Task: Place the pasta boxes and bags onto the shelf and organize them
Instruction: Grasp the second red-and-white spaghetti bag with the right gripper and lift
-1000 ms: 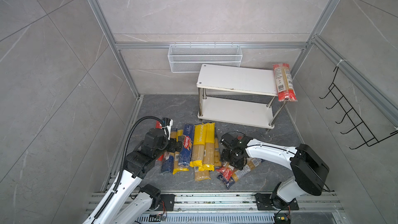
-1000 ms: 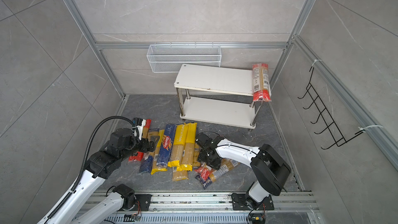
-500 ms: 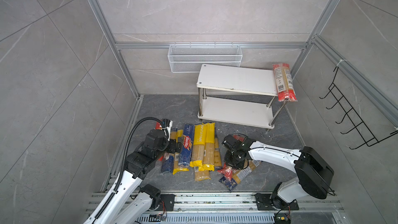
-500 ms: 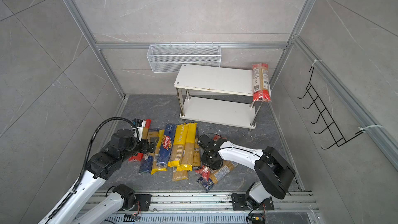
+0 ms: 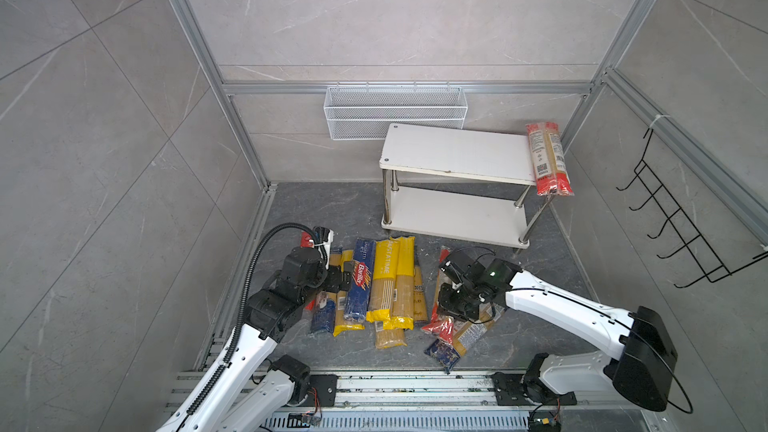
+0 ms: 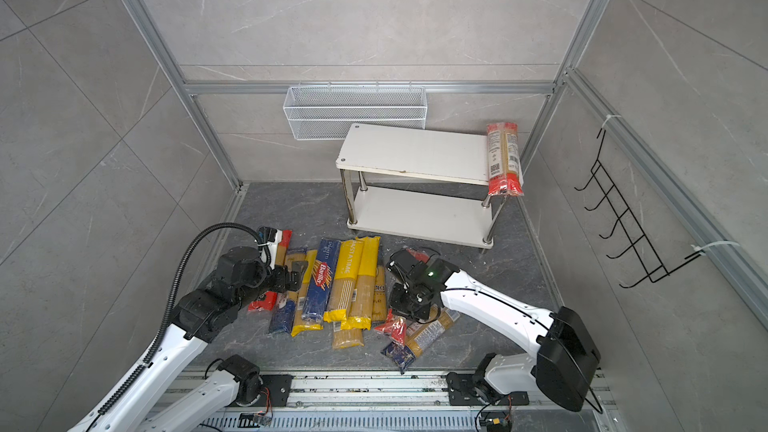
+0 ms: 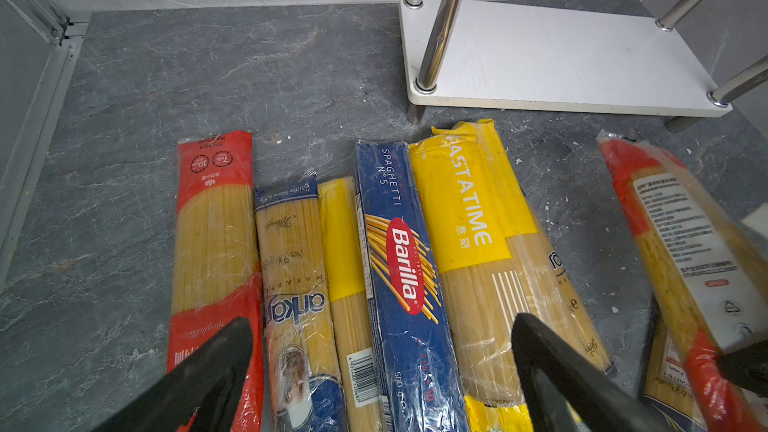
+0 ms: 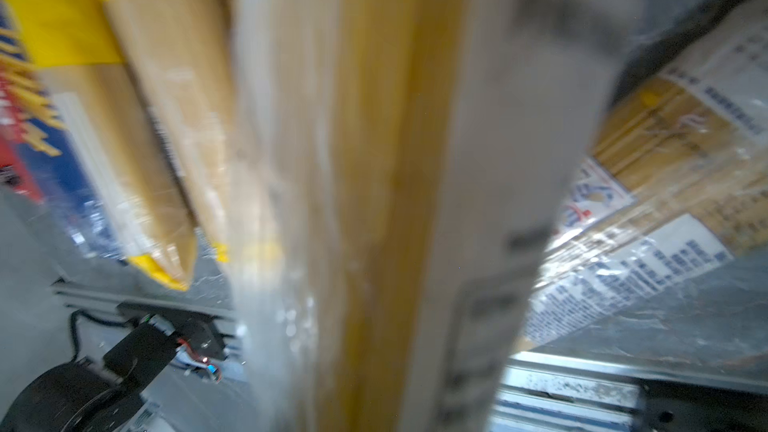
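Note:
Several pasta packs lie side by side on the dark floor: a red one [image 7: 214, 218], a blue Barilla box [image 5: 362, 280] [image 7: 399, 268] and yellow-ended bags [image 5: 388, 276]. My left gripper [image 5: 338, 278] [image 7: 382, 367] hovers open over this row, its fingers astride the Barilla box. To the right, my right gripper [image 5: 446, 307] [image 6: 405, 303] is shut on a red-ended, white-labelled bag [image 5: 440, 328] [image 8: 374, 201], which fills the right wrist view in a blur. Another red-ended bag [image 5: 547, 157] lies across the right end of the shelf [image 5: 453, 151] [image 6: 415, 151], overhanging its front.
A navy-ended bag [image 5: 465, 338] lies slantwise on the floor under the held one. A white wire basket [image 5: 395, 112] hangs on the back wall behind the shelf. A black hook rack [image 5: 681, 226] is on the right wall. The arms' base rail [image 5: 415, 384] runs along the front.
My right gripper has closed on the red-ended bag and drawn slightly right, shifting the bag's front end. The left arm has hardly moved and stays open.

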{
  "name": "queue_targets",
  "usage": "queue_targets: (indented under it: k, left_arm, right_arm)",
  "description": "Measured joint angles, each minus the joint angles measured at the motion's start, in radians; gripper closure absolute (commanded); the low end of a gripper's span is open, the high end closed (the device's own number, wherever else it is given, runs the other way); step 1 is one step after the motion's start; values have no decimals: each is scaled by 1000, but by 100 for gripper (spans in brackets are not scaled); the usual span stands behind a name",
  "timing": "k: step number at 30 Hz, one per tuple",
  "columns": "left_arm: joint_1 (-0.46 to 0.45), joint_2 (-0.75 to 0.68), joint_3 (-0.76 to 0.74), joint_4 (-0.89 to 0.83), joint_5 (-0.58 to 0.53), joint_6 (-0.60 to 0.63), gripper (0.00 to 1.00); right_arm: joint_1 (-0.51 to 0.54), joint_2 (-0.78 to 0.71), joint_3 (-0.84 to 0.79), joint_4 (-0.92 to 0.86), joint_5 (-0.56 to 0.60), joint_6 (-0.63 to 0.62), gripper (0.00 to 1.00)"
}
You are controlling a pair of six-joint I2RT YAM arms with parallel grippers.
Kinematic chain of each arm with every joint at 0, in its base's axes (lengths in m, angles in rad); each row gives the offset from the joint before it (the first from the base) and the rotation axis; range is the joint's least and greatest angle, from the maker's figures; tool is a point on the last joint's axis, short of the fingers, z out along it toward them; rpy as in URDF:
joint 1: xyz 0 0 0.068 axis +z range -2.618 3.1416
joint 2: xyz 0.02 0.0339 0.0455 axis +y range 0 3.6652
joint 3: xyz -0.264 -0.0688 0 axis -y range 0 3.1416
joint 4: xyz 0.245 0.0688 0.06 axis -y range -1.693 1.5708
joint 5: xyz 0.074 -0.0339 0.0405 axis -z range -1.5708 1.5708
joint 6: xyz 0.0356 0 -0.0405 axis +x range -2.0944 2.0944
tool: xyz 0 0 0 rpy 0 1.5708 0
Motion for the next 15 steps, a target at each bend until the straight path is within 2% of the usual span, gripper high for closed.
queue_targets:
  k: [6, 15]
  left_arm:
    - [0, 31, 2, 11, 0, 4, 0]
    - [0, 84, 46, 28, -1, 8, 0]
  right_arm:
    - [0, -21, 102, -22, -66, -67, 100]
    - [3, -56, 327, -177, -97, -230, 100]
